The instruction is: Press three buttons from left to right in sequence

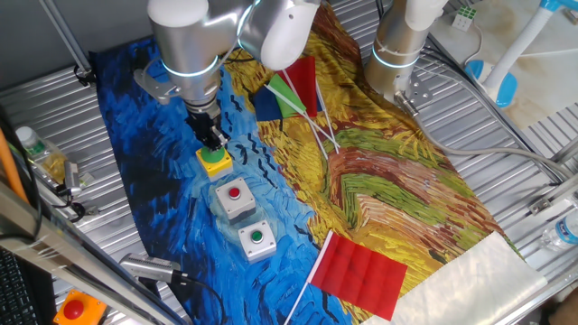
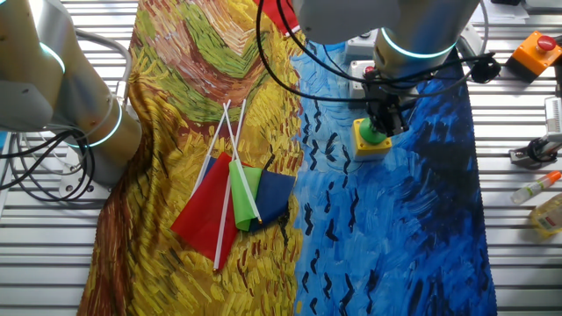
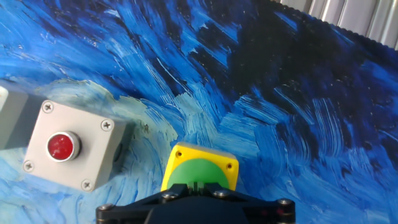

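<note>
A robot arm brings its jaws down onto the yellow box (image 1: 215,162), first of three buttons lined up on a painted cloth (image 1: 379,194) over the counter (image 1: 54,99). Going left to right in the hand view: a sliver of a third box at the frame edge, then the grey box with the red cap (image 3: 63,145), then the yellow box and its big green dome (image 3: 198,174) directly under the gripper (image 1: 214,141). The other grey box, with the green cap (image 1: 256,237), shows at the end of the row in one fixed view. The jaws are closed; the fingertips are right at the dome. Contact looks made or very near. To press well, the push should likely go straight down on the dome's centre, so the light box does not tip or slide on the cloth, then lift clear before moving to the red cap. Paper flags (image 2: 230,197) lie well apart from the row.
</note>
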You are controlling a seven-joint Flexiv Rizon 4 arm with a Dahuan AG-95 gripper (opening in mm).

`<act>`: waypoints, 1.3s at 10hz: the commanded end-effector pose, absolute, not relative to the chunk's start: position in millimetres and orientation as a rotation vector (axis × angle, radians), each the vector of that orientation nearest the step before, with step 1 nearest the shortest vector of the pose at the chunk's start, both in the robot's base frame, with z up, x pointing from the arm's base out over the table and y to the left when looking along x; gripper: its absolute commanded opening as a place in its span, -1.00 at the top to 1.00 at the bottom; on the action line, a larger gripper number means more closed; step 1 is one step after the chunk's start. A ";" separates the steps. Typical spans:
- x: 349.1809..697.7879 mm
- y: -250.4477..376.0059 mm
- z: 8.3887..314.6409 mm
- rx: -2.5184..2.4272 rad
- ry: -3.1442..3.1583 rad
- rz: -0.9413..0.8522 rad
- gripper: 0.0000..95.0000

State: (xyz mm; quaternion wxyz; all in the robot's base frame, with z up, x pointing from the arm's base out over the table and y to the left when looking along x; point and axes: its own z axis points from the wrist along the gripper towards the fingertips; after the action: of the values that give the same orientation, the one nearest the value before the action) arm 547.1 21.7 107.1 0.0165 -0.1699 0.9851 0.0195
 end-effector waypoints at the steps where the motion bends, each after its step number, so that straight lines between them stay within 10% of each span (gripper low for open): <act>1: 543.0 22.2 133.6 -0.524 3.065 0.051 1.00; 13: 542.8 22.3 134.6 -0.522 3.065 0.061 1.00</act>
State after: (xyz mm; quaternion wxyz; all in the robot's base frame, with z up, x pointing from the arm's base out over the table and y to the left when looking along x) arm 543.9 22.5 133.6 0.0160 -0.1677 0.9855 0.0199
